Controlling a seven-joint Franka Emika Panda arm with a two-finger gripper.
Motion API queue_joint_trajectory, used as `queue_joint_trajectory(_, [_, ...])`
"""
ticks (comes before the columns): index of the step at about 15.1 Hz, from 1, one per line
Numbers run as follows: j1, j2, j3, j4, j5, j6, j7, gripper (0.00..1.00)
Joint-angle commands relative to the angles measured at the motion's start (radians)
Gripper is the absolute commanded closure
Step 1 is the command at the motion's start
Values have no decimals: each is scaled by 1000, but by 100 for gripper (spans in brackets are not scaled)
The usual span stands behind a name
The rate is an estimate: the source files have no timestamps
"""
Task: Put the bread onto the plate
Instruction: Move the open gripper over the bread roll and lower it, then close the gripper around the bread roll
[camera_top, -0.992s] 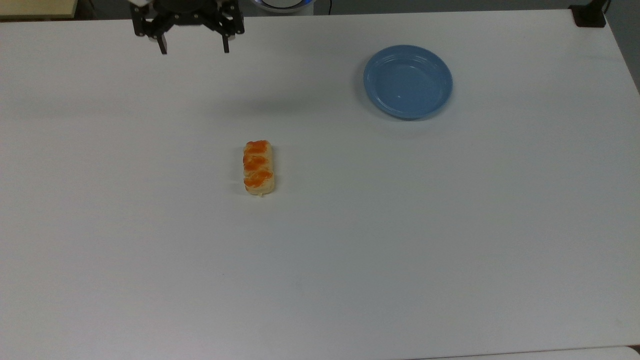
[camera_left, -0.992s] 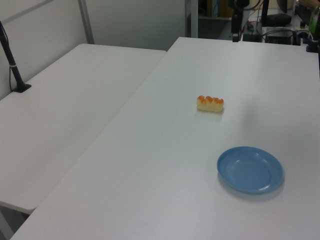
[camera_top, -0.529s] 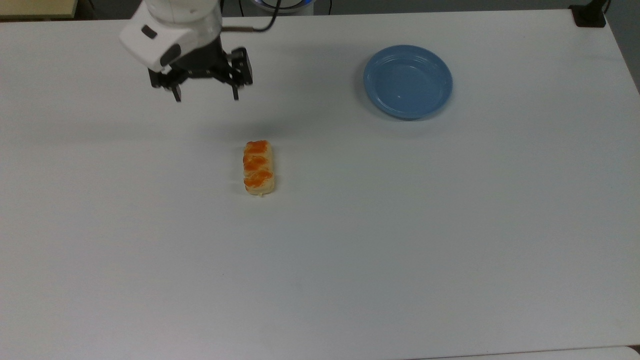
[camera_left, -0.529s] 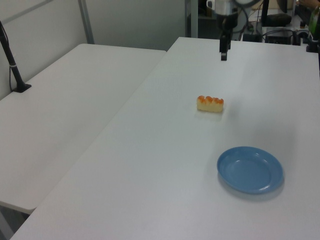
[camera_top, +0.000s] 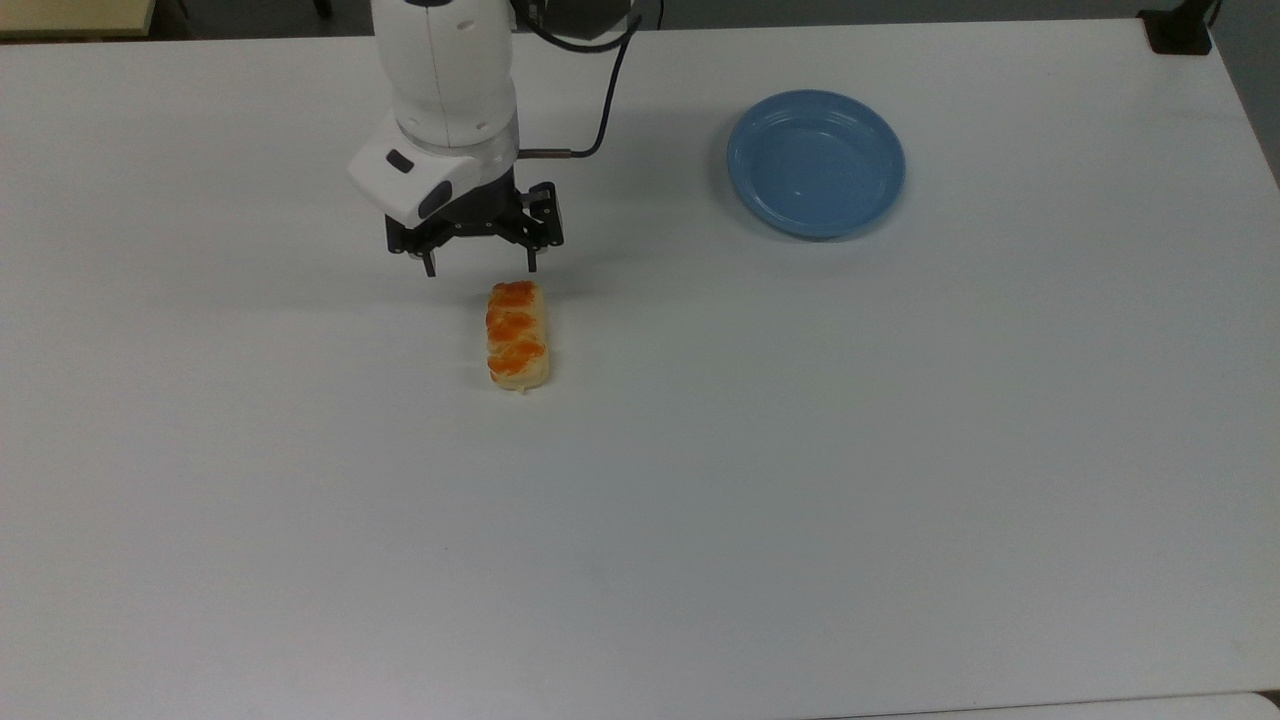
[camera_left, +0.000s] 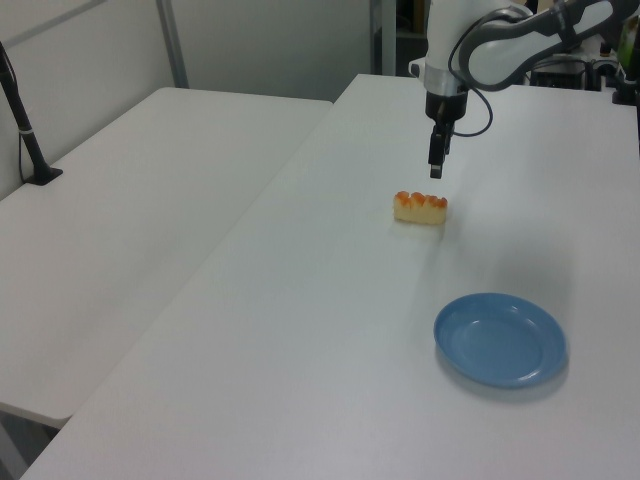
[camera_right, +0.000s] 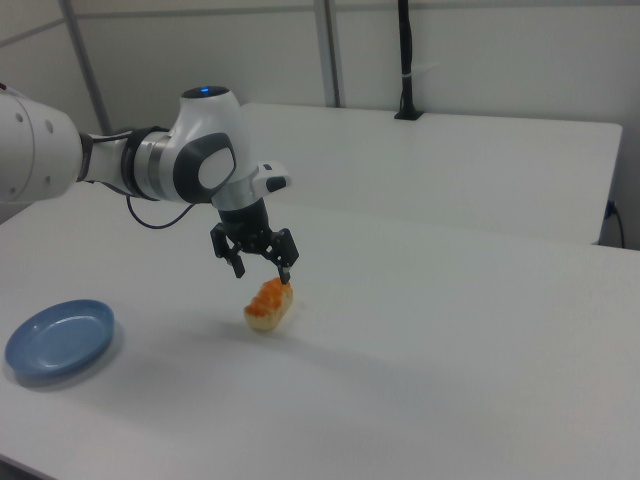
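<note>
In the top view, the tool is held spread and empty above the bread's far end. The bread's long axis is aligned top-to-bottom on the white counter. The plate is seen well apart, at the top view's right.

The plate looks like smooth, slightly glossy blue plastic. The bread has shiny orange glaze. The table is matt white, perhaps laminate.

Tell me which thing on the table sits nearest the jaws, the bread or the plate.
The bread. Its orange-topped end lies just below the open gripper in the top view, while the blue plate sits well off toward the top view's right.
</note>
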Motion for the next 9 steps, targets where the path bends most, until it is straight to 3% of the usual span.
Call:
queue_joint_trajectory(1, [29, 46, -4, -21, 15, 123, 94, 0])
queue_joint_trajectory(3, [37, 82, -4, -21, 15, 216, 152, 0])
queue_joint_trajectory(7, [50, 105, -4, -23, 0, 227, 151, 0])
queue_joint_trajectory(9, [52, 120, -4, -24, -35, 226, 149, 11])
